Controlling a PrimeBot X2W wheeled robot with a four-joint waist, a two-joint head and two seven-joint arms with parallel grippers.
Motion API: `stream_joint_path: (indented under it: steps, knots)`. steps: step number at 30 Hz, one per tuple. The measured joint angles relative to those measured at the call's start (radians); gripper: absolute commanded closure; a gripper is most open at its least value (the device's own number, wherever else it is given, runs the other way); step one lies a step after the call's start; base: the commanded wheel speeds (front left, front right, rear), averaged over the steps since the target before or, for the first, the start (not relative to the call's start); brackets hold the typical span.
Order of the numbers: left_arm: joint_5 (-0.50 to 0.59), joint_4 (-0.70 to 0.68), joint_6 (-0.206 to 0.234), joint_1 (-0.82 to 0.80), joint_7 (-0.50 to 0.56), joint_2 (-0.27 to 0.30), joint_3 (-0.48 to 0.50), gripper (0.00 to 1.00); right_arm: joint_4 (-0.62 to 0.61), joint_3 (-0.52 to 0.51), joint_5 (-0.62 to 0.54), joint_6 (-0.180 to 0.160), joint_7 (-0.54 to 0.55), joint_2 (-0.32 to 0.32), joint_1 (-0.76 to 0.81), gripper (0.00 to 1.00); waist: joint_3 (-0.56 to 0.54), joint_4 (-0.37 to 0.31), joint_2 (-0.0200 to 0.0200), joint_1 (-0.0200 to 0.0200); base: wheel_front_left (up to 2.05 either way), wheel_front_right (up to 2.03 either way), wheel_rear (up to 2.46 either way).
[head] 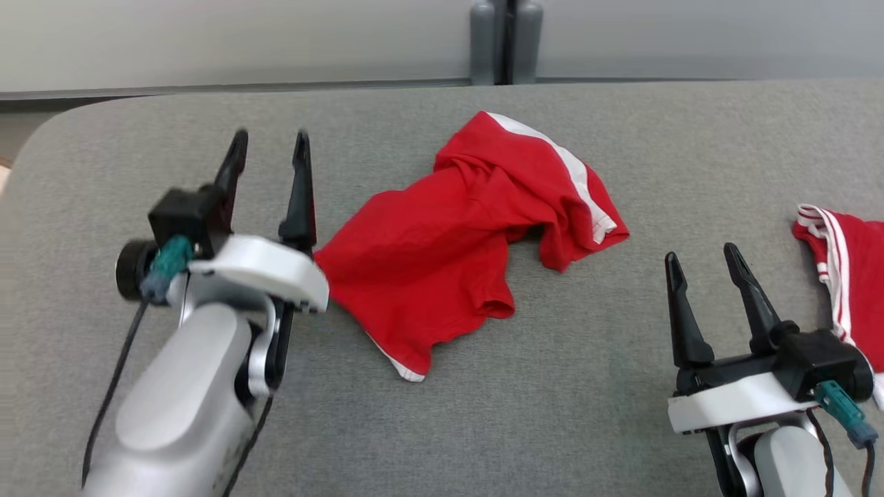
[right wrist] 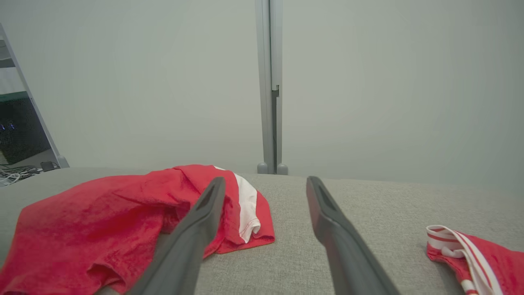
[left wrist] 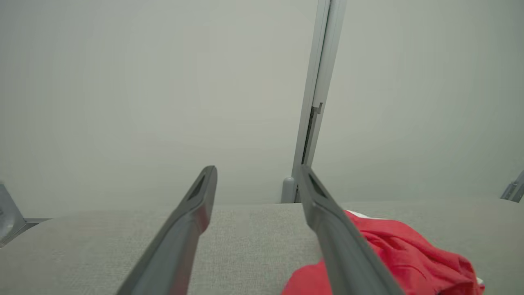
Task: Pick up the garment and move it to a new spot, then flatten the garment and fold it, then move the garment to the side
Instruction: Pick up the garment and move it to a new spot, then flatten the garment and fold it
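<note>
Clearly, left jaws and right jaws gaped empty; we saw the garment (head: 428,255) nearer the left, at its three o'clock.

Surface (head: 552,386): grey woven cloth covering, matt, coarse-textured. Garment (head: 428,255): soft red cloth, matt, creased, with white cloth trim. Second garment (head: 856,262) at the right edge: similar red cloth, white striped trim. Left gripper (head: 271,136) and right gripper (head: 702,252): smooth matt dark plastic-looking fingers, pale semi-gloss housings. Wall panel (head: 207,41): smooth, matt.
</note>
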Motion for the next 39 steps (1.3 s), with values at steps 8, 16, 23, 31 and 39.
stream_joint_path:
  steps: [8,16,23,31,39]
  knots:
    - [0.119,-0.164,-0.018,0.353,0.000,0.001,0.096,0.00,0.021,0.011,0.001,0.000,0.000,-0.007,0.051,0.00,-0.059,0.103,0.0000,0.0000,0.00,0.00,0.00]
    - [0.221,-0.189,-0.068,0.495,0.000,-0.091,0.190,0.00,0.039,0.024,0.009,0.000,0.000,-0.011,0.063,0.00,-0.090,0.153,0.0000,0.0000,0.00,0.00,0.00]
    - [0.282,-0.179,-0.121,0.482,0.000,-0.133,0.249,0.00,0.101,0.118,0.052,0.000,0.039,-0.012,0.022,0.00,-0.068,0.175,0.0000,0.0000,0.00,0.00,0.00]
    - [0.316,-0.152,-0.159,0.478,0.000,-0.175,0.281,0.00,0.263,0.210,0.123,0.000,0.086,-0.009,-0.080,0.00,-0.026,0.214,0.0000,0.0000,0.00,0.00,0.00]
    - [0.337,-0.137,-0.171,0.466,0.000,-0.185,0.287,0.00,0.428,0.193,0.062,0.000,0.095,-0.008,-0.151,0.00,0.000,0.267,0.0000,0.0000,0.00,0.00,0.00]
